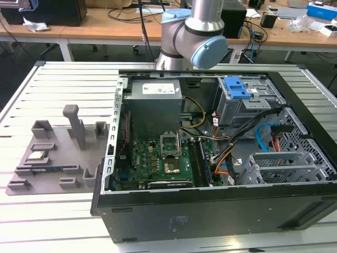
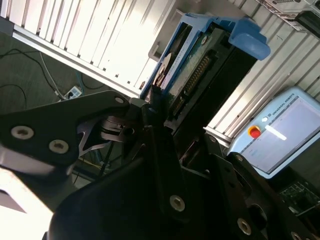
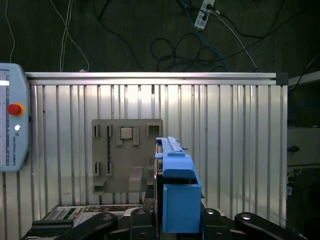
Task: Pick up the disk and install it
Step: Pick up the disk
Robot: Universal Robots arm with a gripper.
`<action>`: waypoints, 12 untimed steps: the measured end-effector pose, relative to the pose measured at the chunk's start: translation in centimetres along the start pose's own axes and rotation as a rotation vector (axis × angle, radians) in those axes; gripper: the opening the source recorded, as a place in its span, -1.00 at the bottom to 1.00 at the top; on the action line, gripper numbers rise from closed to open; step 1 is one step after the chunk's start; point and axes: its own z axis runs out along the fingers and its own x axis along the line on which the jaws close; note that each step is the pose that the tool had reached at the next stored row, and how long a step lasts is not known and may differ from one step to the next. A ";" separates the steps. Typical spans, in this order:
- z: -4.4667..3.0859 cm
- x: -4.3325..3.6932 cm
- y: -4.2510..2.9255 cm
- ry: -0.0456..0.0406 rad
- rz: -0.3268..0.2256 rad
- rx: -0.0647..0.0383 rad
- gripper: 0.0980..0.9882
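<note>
A ribbed aluminium tabletop (image 1: 63, 84) is stretching across the scene, its long parallel slats catching the light. On it an open black computer case (image 1: 210, 211) is lying on its side, boxy and matt, showing a green circuit board, bundled cables and a perforated grey metal cage topped by a blue plastic latch (image 1: 237, 87). Behind the case the robot arm (image 1: 195, 31) is rising out of the exterior view, smooth silver tube with rounded pale blue joint caps. Toward the exterior view's left of the case, a flat grey moulded fixture tray (image 1: 52, 163) is resting on the slats, studded with blocky posts and slots. In the first wrist view a pale, rounded teach pendant (image 3: 10, 125) with a red button is lying on the tabletop. The disk (image 2: 197, 65) is hanging in the air over the slats, a thin rectangular slab clipped in its glossy bright blue plastic carrier, seen edge-on in the first wrist view. The claw (image 2: 150, 107), black angular linkages with bolt heads, is pinching the disk between its fingers. A small square silver chip (image 3: 126, 133) is sitting in the tray.
</note>
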 end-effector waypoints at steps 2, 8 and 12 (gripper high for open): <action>0.25 0.01 -0.03 0.0000 0.000 0.000 -0.41; 1.34 0.04 -0.26 0.0038 0.000 0.000 -0.41; 2.05 0.07 -0.36 0.0044 0.000 0.000 -0.41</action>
